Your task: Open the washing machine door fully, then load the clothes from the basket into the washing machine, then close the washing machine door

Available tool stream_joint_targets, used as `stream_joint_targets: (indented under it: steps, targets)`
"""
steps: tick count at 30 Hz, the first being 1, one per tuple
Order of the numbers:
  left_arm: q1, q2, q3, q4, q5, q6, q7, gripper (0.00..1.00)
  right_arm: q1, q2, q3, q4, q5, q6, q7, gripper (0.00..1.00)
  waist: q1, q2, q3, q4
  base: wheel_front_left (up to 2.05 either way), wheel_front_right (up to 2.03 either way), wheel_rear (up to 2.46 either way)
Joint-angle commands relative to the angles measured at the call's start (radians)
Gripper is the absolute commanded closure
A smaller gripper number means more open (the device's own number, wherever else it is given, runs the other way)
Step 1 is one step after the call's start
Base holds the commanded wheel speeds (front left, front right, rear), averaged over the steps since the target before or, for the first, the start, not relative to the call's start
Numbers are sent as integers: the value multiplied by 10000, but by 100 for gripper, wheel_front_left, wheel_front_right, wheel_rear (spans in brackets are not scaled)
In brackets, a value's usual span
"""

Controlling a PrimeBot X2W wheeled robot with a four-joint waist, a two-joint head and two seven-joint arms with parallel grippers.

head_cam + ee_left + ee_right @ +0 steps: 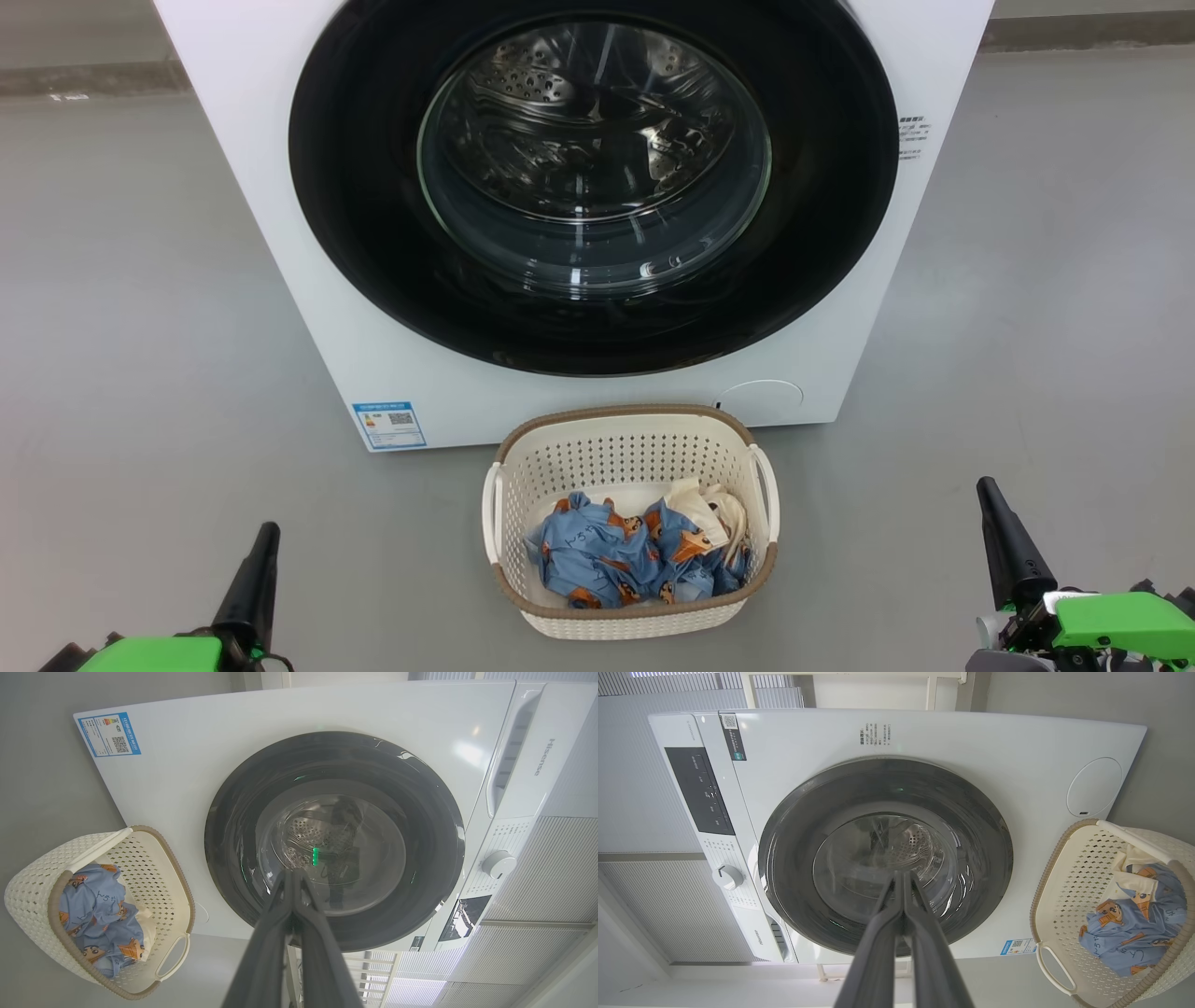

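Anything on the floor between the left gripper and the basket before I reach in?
No. In the head view, just bare grey floor lies between the left gripper and the basket; nothing stands in that stretch.

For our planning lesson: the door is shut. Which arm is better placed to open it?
Right, narrowly. The left gripper and right gripper are both shut, either side of the basket, but the right reaches higher in the head view, nearer the door. Its opening side is unclear; tentative.
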Motion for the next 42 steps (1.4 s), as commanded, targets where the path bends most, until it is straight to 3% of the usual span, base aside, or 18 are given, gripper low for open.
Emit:
stream_joint_targets:
  steps: [1,42]
  targets:
    - [-425,128,354,-188,164,-29,70,100,-411,-41,221,-245,-125,17,84,100,0,0,0,0,0,0,0]
    - [-424,128,352,-188,162,-29,68,100,-410,-41,226,-245,-121,17,80,100,0,0,0,0,0,0,0]
